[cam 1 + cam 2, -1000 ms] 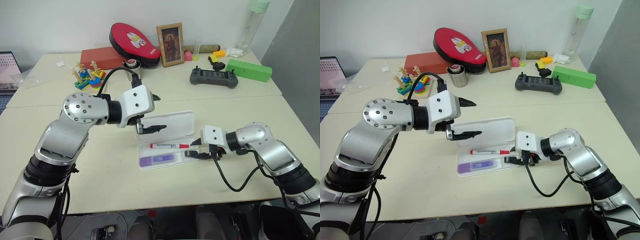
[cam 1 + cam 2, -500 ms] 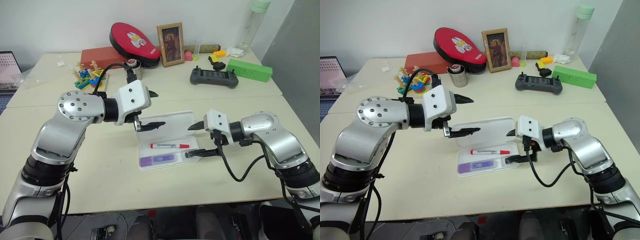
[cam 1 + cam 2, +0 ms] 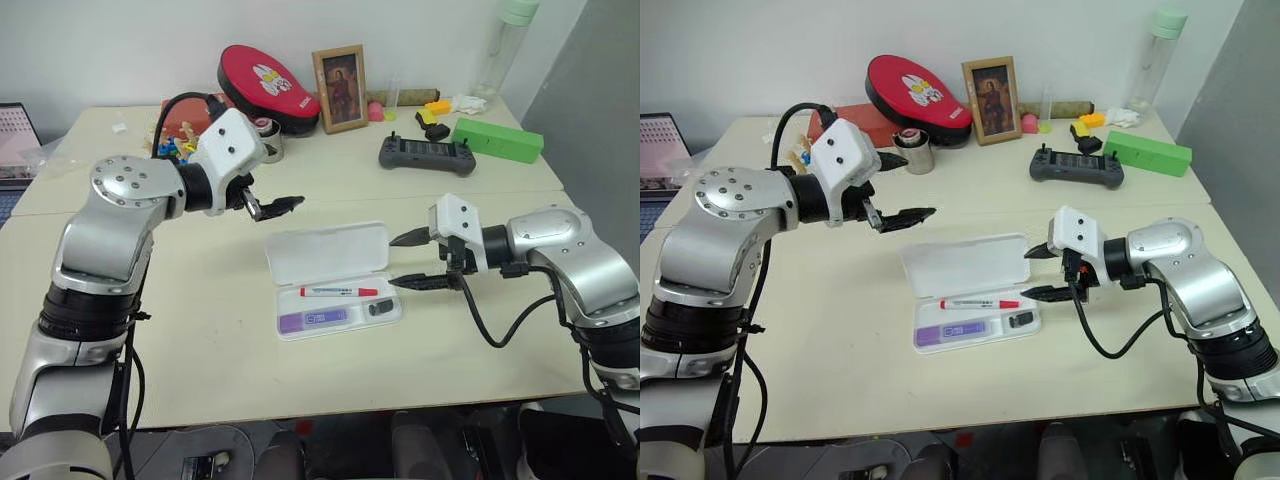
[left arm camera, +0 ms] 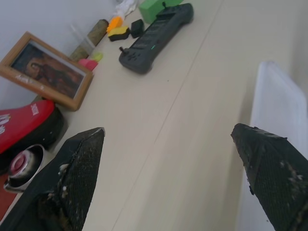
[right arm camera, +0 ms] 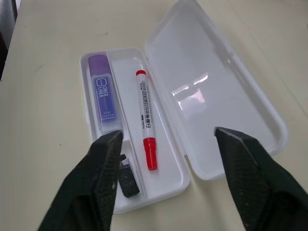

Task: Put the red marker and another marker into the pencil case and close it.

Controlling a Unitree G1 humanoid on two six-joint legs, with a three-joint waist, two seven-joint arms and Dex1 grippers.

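Observation:
The pencil case (image 3: 374, 322) lies open at mid-table, its lid (image 3: 325, 252) folded back flat. In its tray lie the red marker (image 3: 338, 292) and, nearer me, the purple marker (image 3: 313, 319); both also appear in the right wrist view, the red marker (image 5: 146, 124) beside the purple marker (image 5: 102, 100). My right gripper (image 3: 394, 262) hovers open just right of the case, holding nothing. My left gripper (image 3: 902, 187) hangs open above the table, left of and beyond the lid, also holding nothing.
A small black block (image 3: 379, 308) lies in the tray's right end. Along the back of the table stand a grey controller (image 3: 427, 155), a green box (image 3: 497, 139), a picture frame (image 3: 340, 88), a red pad (image 3: 268, 85) and a tin cup (image 3: 913, 150).
My left gripper has pulled up and to the left, away from the lid. My right gripper has risen off the tray's right end, where the black block now lies uncovered.

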